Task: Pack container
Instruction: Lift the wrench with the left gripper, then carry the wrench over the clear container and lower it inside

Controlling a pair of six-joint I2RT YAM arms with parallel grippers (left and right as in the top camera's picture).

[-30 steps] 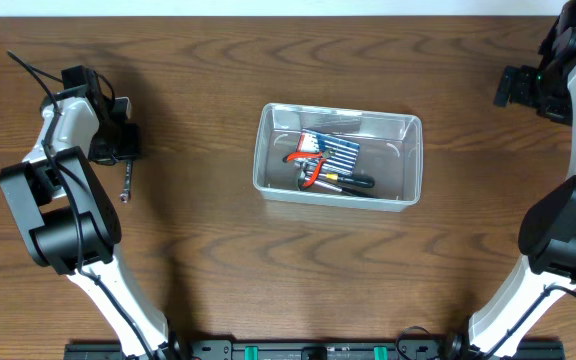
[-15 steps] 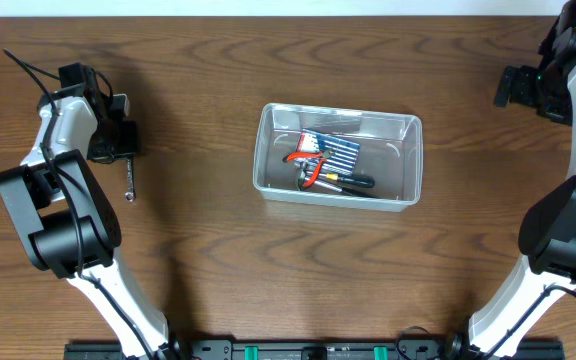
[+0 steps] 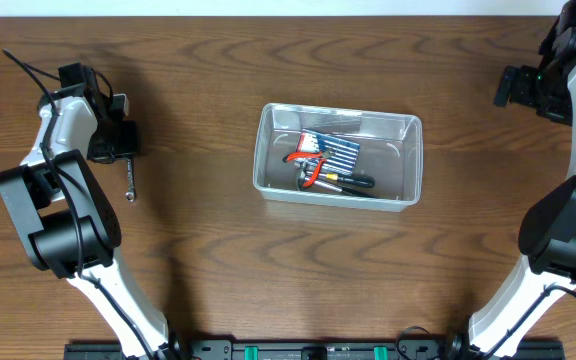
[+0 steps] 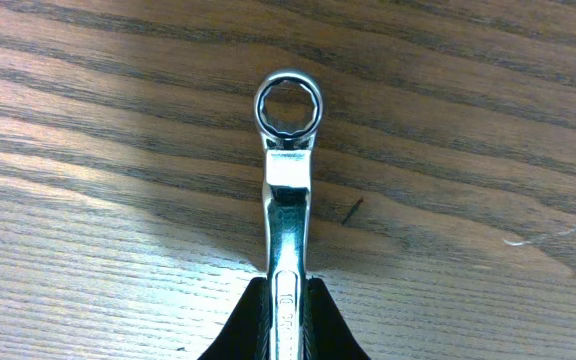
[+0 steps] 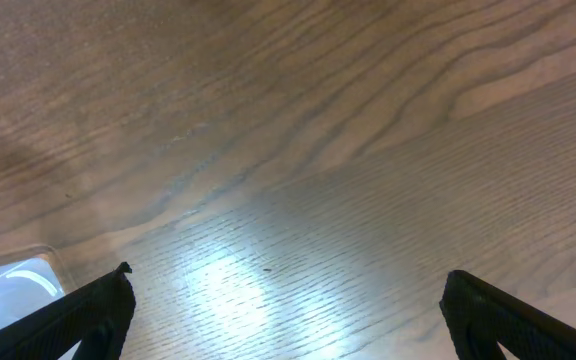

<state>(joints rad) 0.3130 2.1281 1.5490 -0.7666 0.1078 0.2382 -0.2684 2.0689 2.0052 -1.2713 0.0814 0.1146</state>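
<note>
My left gripper (image 4: 286, 305) is clenched on the shank of a shiny chrome ring-end wrench (image 4: 288, 170). The two black fingers press its flat sides, with no gap on either side. The wrench runs straight out ahead of the fingertips and its closed ring is the farthest point from them. I cannot tell whether the ring rests on the dark brown wood-grain table (image 4: 88, 150) or sits just above it.

My right gripper (image 5: 283, 310) is fully spread with nothing between its black fingers, only bare wood ahead of them.

The clear rectangular plastic container (image 3: 410, 165) with rounded corners stands between the two grippers, well apart from both and nearer the right one. It already holds a blue striped card pack (image 3: 336, 152), a red-handled tool (image 3: 301, 159) and a black-handled tool (image 3: 356, 182).

The left wrist camera alone shows the grip and the toothed inside of the ring, but not the container. Overhead, the left gripper (image 3: 118, 145) is a dark block and the wrench (image 3: 129, 182) a thin sliver beyond it, so the hold cannot be read there. The right wrist view catches one pale corner of the container (image 5: 8, 285), off beyond its left finger. Overhead, the right gripper (image 3: 508, 88) is too dark to judge.
</note>
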